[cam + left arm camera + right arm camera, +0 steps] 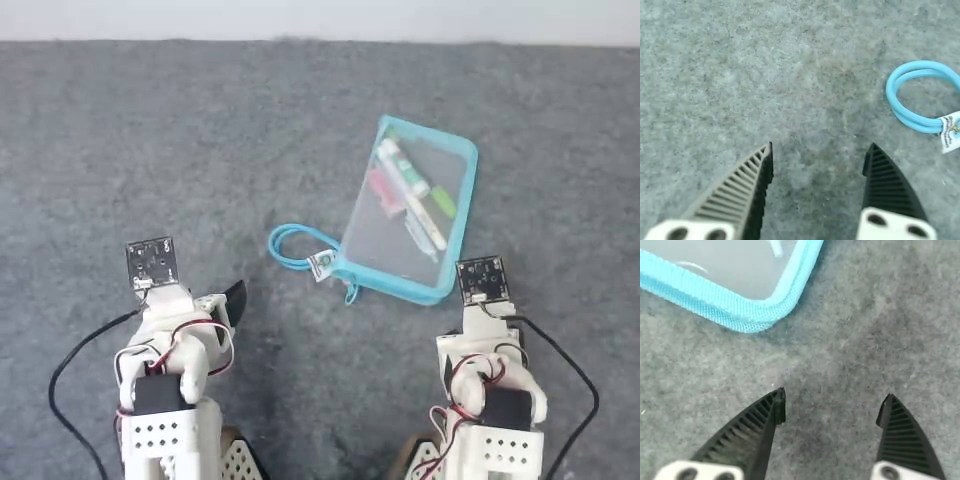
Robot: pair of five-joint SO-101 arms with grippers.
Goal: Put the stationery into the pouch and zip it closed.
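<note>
The pouch has a clear face and cyan trim and lies flat on the grey carpet, right of centre. Several pens and markers show through its clear face, inside it. A cyan loop strap with a small white tag trails from its near left corner. My left gripper is open over bare carpet, with the loop strap a short way off to its side. My right gripper is open and holds nothing, just short of the pouch's near corner.
Grey carpet covers the whole table, with free room on the left and behind the pouch. Both arm bases sit at the front edge. A pale wall strip runs along the back.
</note>
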